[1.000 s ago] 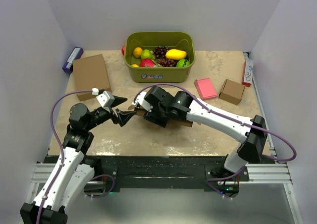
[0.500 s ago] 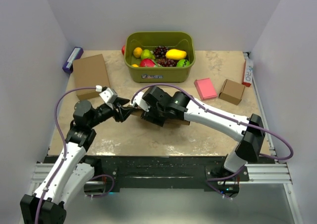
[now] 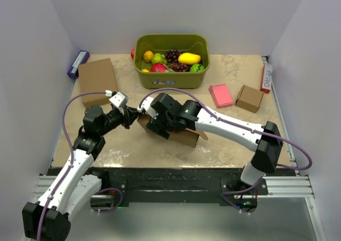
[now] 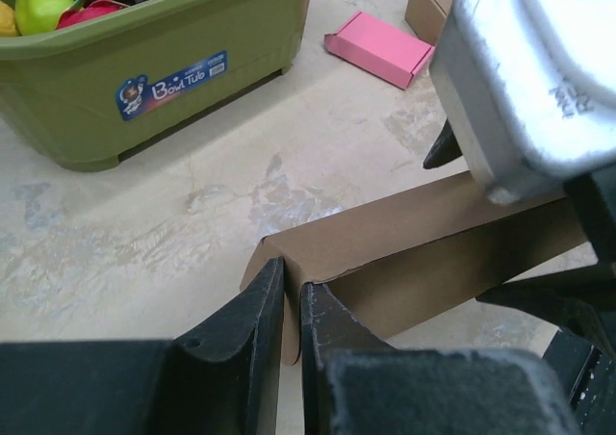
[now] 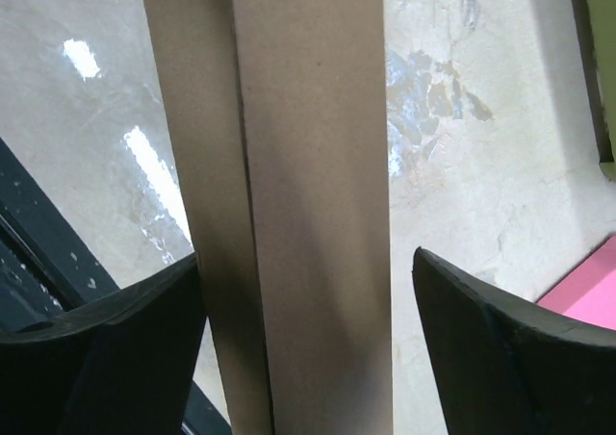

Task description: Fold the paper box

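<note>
Cardboard, thin and corrugated, sits pinched between the two black fingers of the left gripper (image 4: 291, 312). The jaws stand almost together, with only the thickness of an end flap between them, at the left end of the paper box (image 4: 414, 235).

The right gripper (image 5: 306, 262) is spread wide astride one long wall of the box. One finger is close against the card (touching or not, I cannot tell) and the other stands clear of it, so it holds nothing.

The box is held up, long and partly folded, above the middle of the table (image 3: 133, 147), between the two arms and slightly askew.

It should handle as a light thing: stiff across its panels, willing to bend only along the die-cut creases, and easily dented by a hard squeeze. Set down on this smooth stone-patterned top it will likely skid if pushed from one side alone. A flap edge or a wall close to a crease looks the best place to take hold, with the other claw bracing the body against the fold.

Behind the box stands the green tub (image 3: 170, 80) of fruit. A pink box (image 3: 220, 95) and a small cardboard cube (image 3: 249, 98) lie off to the right. A flat cardboard rectangle (image 3: 97, 80) lies at the far left, well apart from the work.
</note>
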You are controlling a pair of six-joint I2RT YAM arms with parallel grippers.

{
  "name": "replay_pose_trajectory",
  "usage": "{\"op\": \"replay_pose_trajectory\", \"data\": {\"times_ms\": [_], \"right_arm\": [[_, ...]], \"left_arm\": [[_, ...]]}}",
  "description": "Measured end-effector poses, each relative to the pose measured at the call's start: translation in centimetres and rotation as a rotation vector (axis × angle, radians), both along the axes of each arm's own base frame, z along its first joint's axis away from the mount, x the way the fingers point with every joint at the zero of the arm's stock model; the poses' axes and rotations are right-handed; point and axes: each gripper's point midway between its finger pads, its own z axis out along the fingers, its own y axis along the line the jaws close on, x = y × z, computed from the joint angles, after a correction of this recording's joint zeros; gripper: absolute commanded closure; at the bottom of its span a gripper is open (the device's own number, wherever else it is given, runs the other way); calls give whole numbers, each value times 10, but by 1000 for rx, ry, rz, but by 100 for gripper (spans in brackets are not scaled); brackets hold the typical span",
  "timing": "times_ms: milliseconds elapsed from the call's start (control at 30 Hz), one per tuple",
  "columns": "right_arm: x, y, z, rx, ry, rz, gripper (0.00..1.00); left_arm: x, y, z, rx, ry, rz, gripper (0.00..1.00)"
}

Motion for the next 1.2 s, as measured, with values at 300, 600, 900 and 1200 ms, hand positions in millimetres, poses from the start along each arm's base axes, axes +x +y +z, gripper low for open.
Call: {"op": "replay_pose_trajectory", "data": {"times_ms": [300,600,900,1200], "right_arm": [[3,-10,16,93,-19,-165,1],[-4,-63,93,308,-99,-424,1],[5,-118,96,384,-108,-659,1],[-15,-141,85,411,-69,-722,3]], "left_arm": [[6,3,0,0,7,39,99],[19,3,11,-14,51,71,98],[25,2,8,6,108,74,98],[28,5,9,20,139,97,98]]}}
